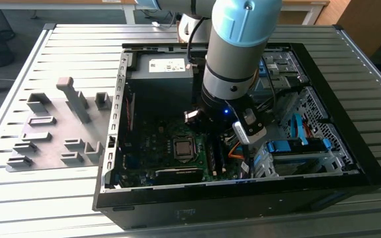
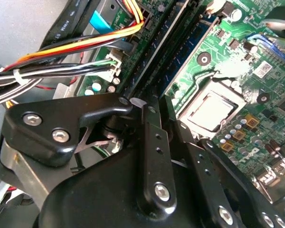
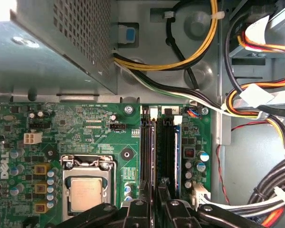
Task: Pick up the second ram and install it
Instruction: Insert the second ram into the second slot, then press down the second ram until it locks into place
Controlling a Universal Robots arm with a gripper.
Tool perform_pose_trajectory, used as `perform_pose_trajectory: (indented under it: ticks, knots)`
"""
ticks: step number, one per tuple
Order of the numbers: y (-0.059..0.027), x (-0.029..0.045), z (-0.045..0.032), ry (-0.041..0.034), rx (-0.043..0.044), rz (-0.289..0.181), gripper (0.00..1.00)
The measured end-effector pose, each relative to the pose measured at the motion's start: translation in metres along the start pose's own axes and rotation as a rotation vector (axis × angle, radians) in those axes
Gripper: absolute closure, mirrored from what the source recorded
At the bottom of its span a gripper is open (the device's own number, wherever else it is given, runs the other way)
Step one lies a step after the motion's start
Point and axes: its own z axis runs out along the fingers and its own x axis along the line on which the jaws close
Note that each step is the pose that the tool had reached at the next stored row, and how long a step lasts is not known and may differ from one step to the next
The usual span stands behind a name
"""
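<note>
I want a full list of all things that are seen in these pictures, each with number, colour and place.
table: one, grey slatted metal, under everything
case: one, black, open, on the table
fixture blocks: several, grey, on the table at the exterior view's left of the case
power supply: one, grey, inside the case
motherboard: one, green, on the case floor
processor: one, silver, in its socket on the motherboard
memory slots: several, dark, beside the processor
cables: a bundle, yellow, black, orange and white, along the case wall
brackets: several, blue, in the case at the exterior view's right
arm: one, grey and light blue, reaching into the case
pincer: one, black, over the memory slots
</note>
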Motion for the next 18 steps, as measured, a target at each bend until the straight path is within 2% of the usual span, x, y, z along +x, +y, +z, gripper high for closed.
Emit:
perform_pose_trajectory:
  ticks: [1, 5, 7, 8, 9, 12, 18]
  knots:
    - [0.0001, 0.0002, -0.0071, 0.0, 0.0, 0.0, 0.78]
    - [0.0004, 0.0004, -0.0193, 0.0001, 0.0001, 0.0, 0.78]
    - [0.0004, 0.0004, -0.0194, 0.0, -0.0001, 0.0, 0.78]
    - [0.0004, 0.0004, -0.0194, 0.0, -0.0002, 0.0, 0.8]
    - [0.0004, 0.0004, -0.0194, 0.0, -0.0001, 0.0, 0.87]
    - [0.0004, 0.0004, -0.0195, 0.0, 0.0, 0.0, 0.89]
    - [0.0003, 0.0003, -0.0173, 0.0, 0.0001, 0.0, 0.89]
